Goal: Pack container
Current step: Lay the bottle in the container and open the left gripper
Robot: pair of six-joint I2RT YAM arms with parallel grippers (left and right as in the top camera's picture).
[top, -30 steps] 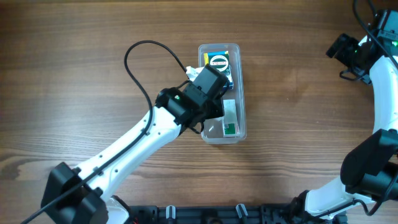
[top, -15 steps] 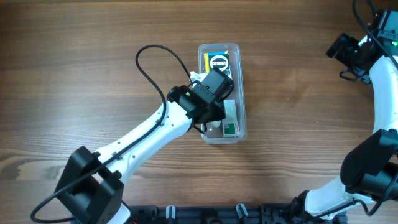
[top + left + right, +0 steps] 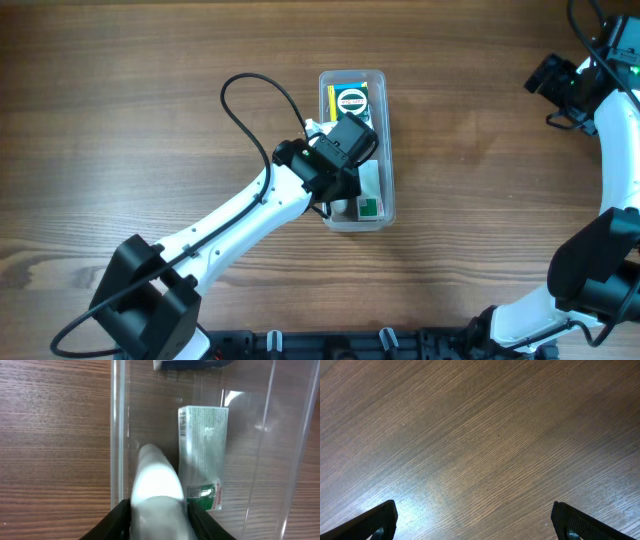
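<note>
**Overhead.** The container lies mid-worktop, its long axis running far to near. A yellow-and-blue box fills its far end. A green-and-white box lies along its right wall toward the near end. The left arm reaches in from the near left, with its black wrist head over the middle of the tub. Compared with a second ago, that head has slid a little right and nearer, further over the tub. The elbow has swung in, and the cable loop has moved right with it. The right arm stands at the far right, well apart from the tub, just as it did.

**Left wrist.** The left pincer is down inside the container, grasping a white rounded object. Both black fingers lie against its sides with no gap showing. The object points toward the far end, between the tub's left wall and the green-and-white box, just beside the box. Whether it already rests on the tub floor I cannot tell. The small shift suggests the carry is finished and the item is over its slot, so letting go is probably the step now in hand.

**Right wrist.** The right pincer is released, its tips spread wide. It holds nothing, and only bare worktop shows beneath it.
</note>
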